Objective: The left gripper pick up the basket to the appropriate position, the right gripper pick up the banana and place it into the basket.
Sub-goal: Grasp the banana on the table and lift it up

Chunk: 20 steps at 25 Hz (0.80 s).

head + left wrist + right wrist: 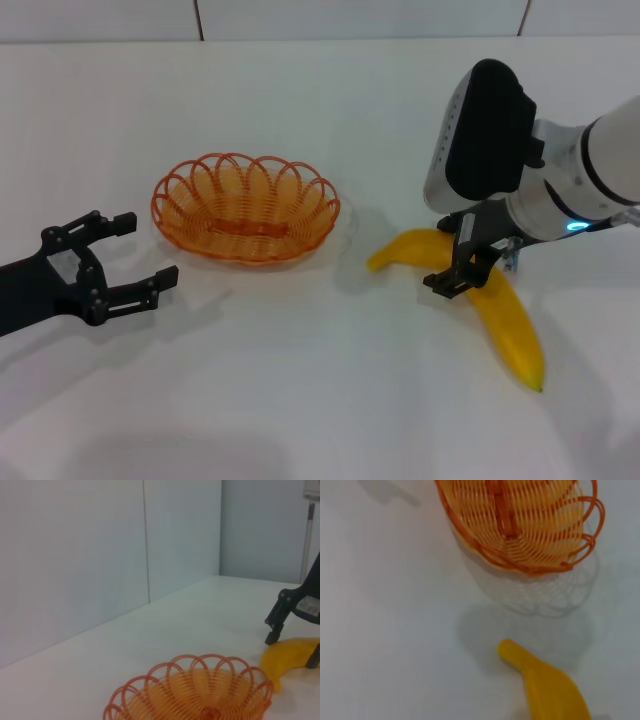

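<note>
Between the right gripper's (470,262) spread fingers lies the banana (505,315), while the left gripper (128,258) gapes beside the basket (245,208)

White table, pale panelled walls.
We are seeing a plain white tabletop (300,400) meeting pale grey wall panels (75,555) split by dark vertical seams; soft shadows are lying across the surface.

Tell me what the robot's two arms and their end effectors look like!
The left end effector is an all-black claw with two open-frame fingers on a black forearm. The right end effector is a black claw too, but it hangs from a bulky white and grey arm housing with a big black panel and a small blue light.
</note>
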Motion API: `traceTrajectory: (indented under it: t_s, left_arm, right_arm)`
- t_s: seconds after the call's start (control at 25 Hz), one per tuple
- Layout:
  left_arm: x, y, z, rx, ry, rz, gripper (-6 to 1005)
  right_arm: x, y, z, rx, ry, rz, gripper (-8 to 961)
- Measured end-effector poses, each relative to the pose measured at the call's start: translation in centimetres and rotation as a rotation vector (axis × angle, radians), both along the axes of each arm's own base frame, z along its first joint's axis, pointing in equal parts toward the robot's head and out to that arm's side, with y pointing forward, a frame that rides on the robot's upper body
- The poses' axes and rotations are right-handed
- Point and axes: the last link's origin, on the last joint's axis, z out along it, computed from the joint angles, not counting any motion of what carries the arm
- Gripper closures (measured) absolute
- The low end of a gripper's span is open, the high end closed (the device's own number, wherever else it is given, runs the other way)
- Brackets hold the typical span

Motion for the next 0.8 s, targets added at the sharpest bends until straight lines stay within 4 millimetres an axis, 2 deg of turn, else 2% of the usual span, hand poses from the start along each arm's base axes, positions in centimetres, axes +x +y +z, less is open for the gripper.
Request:
traceTrajectory:
  t_s: [0.8]
  left_arm:
    - [0.25,0.25,0.0,0.004,-0.002,-0.009,91]
  right_arm:
    - [-0.51,0.43,-0.1,-0.002,-0.005,0.01,218]
